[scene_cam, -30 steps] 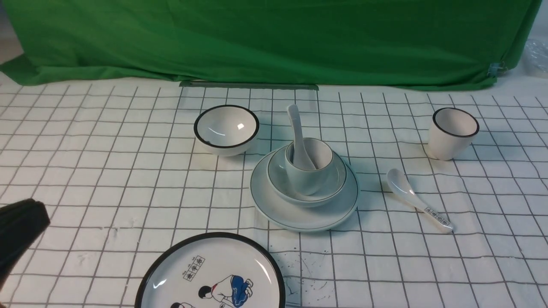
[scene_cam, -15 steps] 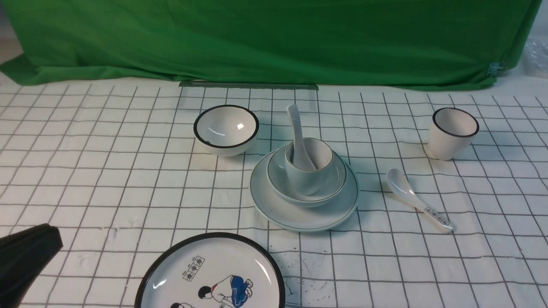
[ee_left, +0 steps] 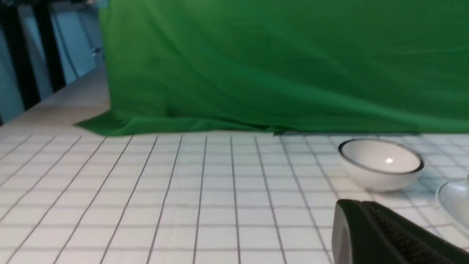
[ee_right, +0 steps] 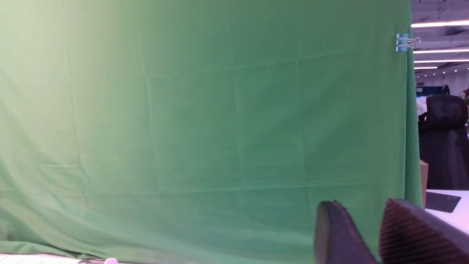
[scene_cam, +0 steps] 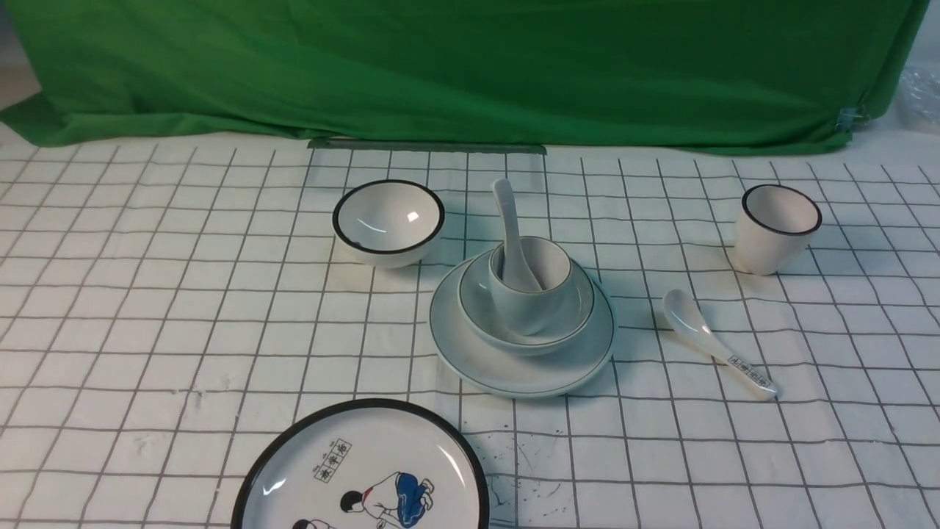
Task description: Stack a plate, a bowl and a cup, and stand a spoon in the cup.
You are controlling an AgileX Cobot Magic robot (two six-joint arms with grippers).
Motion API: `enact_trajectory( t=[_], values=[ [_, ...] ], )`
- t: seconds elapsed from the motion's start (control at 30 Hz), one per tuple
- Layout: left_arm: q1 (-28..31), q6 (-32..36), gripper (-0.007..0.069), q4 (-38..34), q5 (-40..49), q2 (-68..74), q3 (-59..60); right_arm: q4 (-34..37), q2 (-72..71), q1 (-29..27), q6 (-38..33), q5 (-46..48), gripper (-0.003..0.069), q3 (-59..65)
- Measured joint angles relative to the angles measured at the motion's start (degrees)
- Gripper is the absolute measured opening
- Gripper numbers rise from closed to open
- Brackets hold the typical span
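Observation:
The pale bluish-green plate lies mid-table. The shallow bowl sits on it, the squat cup sits in the bowl, and the plain white spoon stands in the cup with its handle leaning up and back. Neither gripper shows in the front view. In the left wrist view my left gripper is empty with its fingers together, well above the cloth, with the plate's edge beside it. In the right wrist view my right gripper is empty with a narrow gap between its fingers, facing the green backdrop.
A black-rimmed white bowl stands left of the stack and shows in the left wrist view. A black-rimmed white cup stands far right. A printed spoon lies right of the plate. A cartoon plate lies at the front.
My left gripper has drawn back and down at the front left and left the front view. The stack and the other dishes have not moved.

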Motion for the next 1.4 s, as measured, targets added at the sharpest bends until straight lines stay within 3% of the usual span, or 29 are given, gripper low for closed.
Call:
enact_trajectory(
  t=[0.2,1.13,1.23,1.27,1.4],
  values=[
    [-0.53,-0.05,0.0002,-0.24,3.72,0.00,1.31,0.00,0.00,0.00,0.00,0.00,0.0235,0.00],
    [-0.87,-0.05,0.0002,2.40,3.65,0.00,1.31,0.00,-0.30,-0.21,-0.44,0.33,0.0237,0.05],
    [-0.87,-0.05,0.0002,2.61,3.65,0.00,1.31,0.00,-1.72,-1.51,-3.68,2.57,0.0237,0.62],
    [-0.87,-0.05,0.0002,2.78,3.60,0.00,1.31,0.00,-2.70,-3.73,-7.69,5.84,0.0237,1.73],
    [-0.87,-0.05,0.0002,3.22,3.53,0.00,1.31,0.00,-4.29,-9.39,-10.89,11.69,0.0237,7.18]
  ],
)
